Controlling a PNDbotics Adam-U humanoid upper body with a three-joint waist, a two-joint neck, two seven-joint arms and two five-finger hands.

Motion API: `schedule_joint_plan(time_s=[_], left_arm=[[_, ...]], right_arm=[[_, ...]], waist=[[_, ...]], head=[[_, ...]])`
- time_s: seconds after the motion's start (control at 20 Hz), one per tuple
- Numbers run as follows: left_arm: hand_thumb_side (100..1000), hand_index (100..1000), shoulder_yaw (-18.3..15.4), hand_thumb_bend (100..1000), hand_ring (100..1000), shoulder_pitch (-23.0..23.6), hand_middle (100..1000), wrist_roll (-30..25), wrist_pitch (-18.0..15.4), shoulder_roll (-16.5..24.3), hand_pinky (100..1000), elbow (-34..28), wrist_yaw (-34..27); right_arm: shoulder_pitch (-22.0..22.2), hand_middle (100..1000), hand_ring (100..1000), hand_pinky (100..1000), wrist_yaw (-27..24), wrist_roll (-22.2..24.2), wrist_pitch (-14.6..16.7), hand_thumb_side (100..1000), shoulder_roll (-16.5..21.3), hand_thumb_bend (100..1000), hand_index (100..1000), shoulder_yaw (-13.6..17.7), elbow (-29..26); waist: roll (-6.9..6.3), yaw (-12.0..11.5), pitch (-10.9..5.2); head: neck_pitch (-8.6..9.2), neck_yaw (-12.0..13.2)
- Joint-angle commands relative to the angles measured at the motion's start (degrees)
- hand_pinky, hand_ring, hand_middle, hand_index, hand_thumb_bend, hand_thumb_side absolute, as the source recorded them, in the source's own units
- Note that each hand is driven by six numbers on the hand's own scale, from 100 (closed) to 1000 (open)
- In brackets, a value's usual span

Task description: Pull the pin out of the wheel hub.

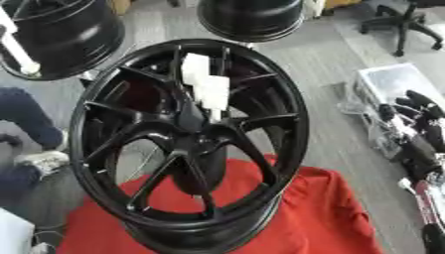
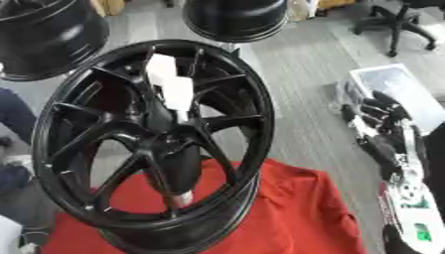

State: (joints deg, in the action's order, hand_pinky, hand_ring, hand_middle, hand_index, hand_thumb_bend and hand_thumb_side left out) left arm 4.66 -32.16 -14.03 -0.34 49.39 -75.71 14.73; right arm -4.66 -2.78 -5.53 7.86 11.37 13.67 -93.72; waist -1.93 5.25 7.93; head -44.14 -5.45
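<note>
Nearest to me lies a red cloth [image 1: 322,208], spread over the surface under the wheel; its right part is bare and its far edge ends behind the wheel, well beyond its lower rim.

The black wheel hub [image 1: 189,144] stands on that cloth, tilted, its spoked face turned up towards me. Its rim almost fills the middle of my view, so there is little room on its left. To its right a strip of grey floor [image 1: 326,74] lies open between the rim and my right hand.

My right hand [image 2: 387,131] shows at the right edge, well apart from the wheel and touching nothing. Its fingers are spread and loosely bent, pointing away from me, with nothing between them. My left hand shows in neither view.

The pin [image 1: 205,84] is a white blocky piece sitting in the hub's centre, between the upper spokes, with a thinner white stem running down into the middle bore. It is still seated there.

Beyond my right hand lies a white tray [image 1: 391,82]; I cannot tell what is in it. Further off, two more black wheels [image 1: 252,17] stand on the floor.
</note>
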Motion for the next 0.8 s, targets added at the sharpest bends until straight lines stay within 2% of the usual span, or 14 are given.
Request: schedule_joint_plan(time_s=[0.05, 0.15, 0.2, 0.25, 0.3, 0.45, 0.65, 0.8], left_arm=[[502, 635, -2.7, 253, 790, 2.2, 639, 1.4, 2.8, -0.9, 657, 3.8, 2.2], [507, 667, -3.4, 263, 812, 5.1, 677, 2.3, 3.8, -2.7, 671, 6.7, 3.3], [532, 717, -3.8, 317, 851, 6.5, 734, 2.9, 3.8, -3.5, 696, 8.1, 3.9], [542, 733, -4.1, 328, 863, 7.9, 750, 3.4, 3.6, -4.4, 704, 9.5, 4.6], [593, 790, -4.6, 397, 906, 9.3, 808, 4.0, 3.1, -5.2, 738, 10.9, 5.2], [713, 855, -6.3, 513, 959, 13.6, 878, 5.7, 0.9, -7.5, 783, 14.0, 6.5], [744, 859, -8.1, 525, 982, 17.6, 896, 7.5, -1.1, -9.1, 789, 14.4, 6.6], [724, 795, -10.9, 428, 963, 19.5, 837, 10.1, -1.4, -12.7, 744, 11.7, 4.9]], right_arm=[[-0.3, 727, 791, 818, 0.2, -0.5, 0.1, 373, 1.0, 579, 831, 0.5, -0.9], [-0.3, 727, 791, 818, 0.2, -0.4, 0.0, 373, 0.9, 579, 831, 0.4, -0.9], [-0.4, 727, 791, 818, 0.2, -0.3, 0.0, 374, 0.9, 580, 831, 0.3, -0.9], [-0.4, 727, 791, 818, 0.2, -0.2, 0.0, 374, 0.8, 580, 831, 0.2, -0.9], [-0.4, 727, 791, 818, 0.2, -0.1, 0.0, 374, 0.8, 580, 831, 0.1, -0.9], [-0.4, 727, 791, 818, 0.1, 0.1, 0.0, 374, 0.7, 580, 831, 0.0, -0.8], [-0.4, 727, 791, 818, 0.0, 0.2, 0.0, 374, 0.6, 580, 831, -0.2, -0.8], [-0.5, 727, 791, 819, 0.0, 0.2, 0.0, 374, 0.4, 580, 831, -0.1, -0.8]], waist=[[0.13, 0.0, -0.49], [0.20, 0.2, -0.52], [0.25, 0.3, -0.55], [0.31, 0.5, -0.56], [0.36, 0.6, -0.58], [0.49, 1.1, -0.64], [0.62, 1.4, -0.69], [0.68, 1.3, -0.61]], head=[[0.36, -0.2], [0.16, 0.0], [0.09, 0.1], [0.05, 0.3], [0.04, 0.4], [0.02, 0.9], [0.02, 1.1], [0.02, 0.9]])
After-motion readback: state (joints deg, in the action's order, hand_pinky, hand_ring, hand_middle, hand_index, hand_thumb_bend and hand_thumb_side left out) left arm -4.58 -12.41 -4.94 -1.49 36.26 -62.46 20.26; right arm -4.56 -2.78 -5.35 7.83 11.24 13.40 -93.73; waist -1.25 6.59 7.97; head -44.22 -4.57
